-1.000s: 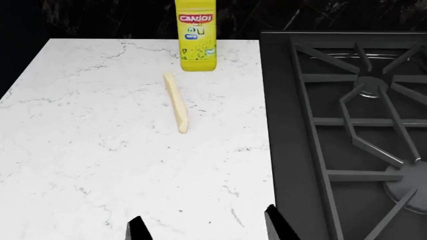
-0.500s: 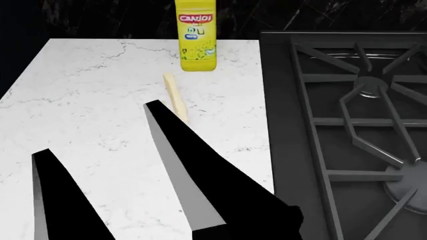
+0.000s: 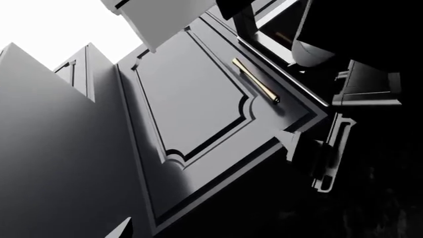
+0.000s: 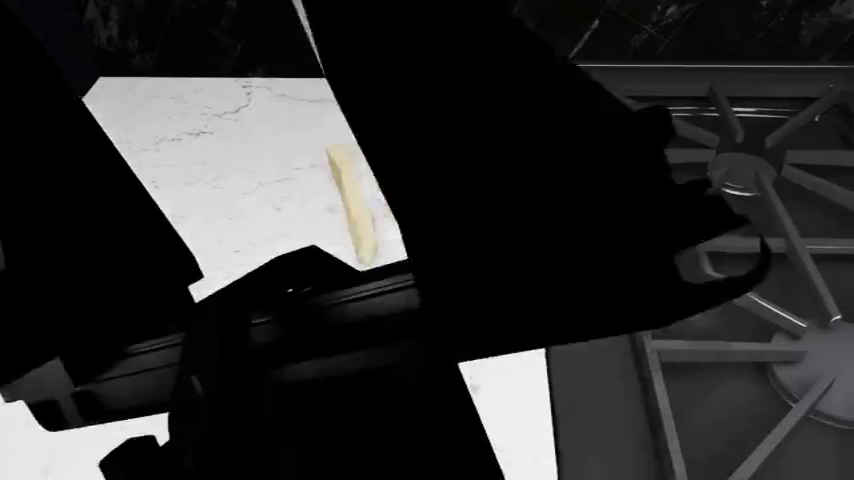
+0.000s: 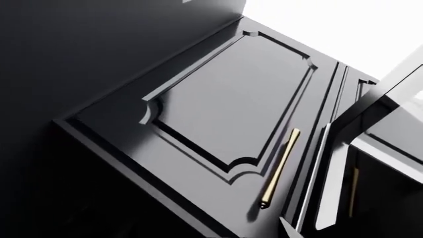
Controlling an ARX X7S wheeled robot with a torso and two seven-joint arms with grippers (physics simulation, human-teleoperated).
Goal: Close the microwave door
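microwave not in any view; head view mostly blocked by dark arm shapes over counter. gripper states: can't tell. wrist views show cabinet door w/ brass handle. find microwave door first, then push it w/ a slow sweep

Stick lies on counter; stove grate at 3 o'clock from it, well apart.

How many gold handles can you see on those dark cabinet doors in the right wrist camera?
2. One gold handle runs along the edge of the panelled cabinet door; a second, dimmer one sits in shadow on the neighbouring door. Others may be hidden out of frame.
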